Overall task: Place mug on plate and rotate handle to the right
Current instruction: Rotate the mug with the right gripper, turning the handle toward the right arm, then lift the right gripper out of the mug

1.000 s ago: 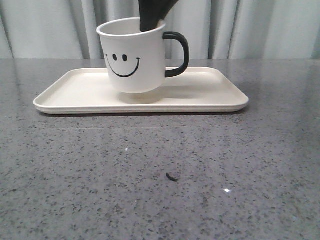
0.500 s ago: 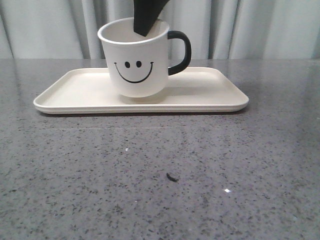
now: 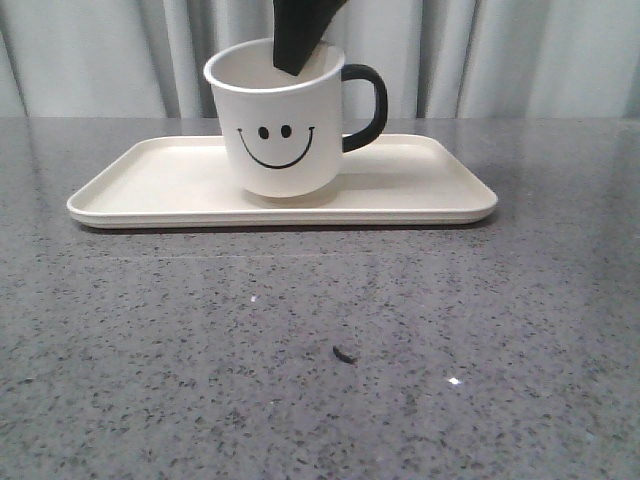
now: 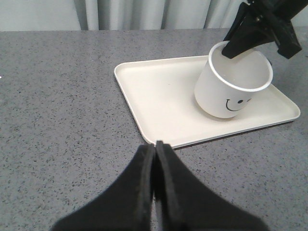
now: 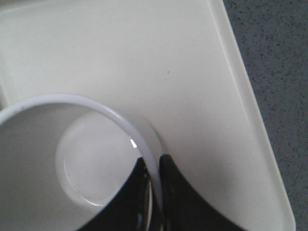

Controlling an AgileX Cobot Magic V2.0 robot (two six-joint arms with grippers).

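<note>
The right claw [image 5: 153, 190] is pinched shut on the thin rim of the white cylindrical ceramic mug [image 3: 281, 135], one black finger inside the wall and one outside, reaching down from twelve o'clock in the front view. The mug is held tilted just above the large flat cream-white rectangular plate [image 3: 150, 185], a little to the three o'clock side of the plate's middle. Its black smiley face looks toward six o'clock, at the front camera, and the black C-shaped loop handle [image 3: 368, 108] juts out at three o'clock. The plate lies flat on the grey speckled stone bench [image 3: 320, 360], its long sides running from nine to three o'clock. The left claw [image 4: 155, 159] hangs over bare bench well apart from the plate, its two black fingers pressed together with nothing between them.
</note>
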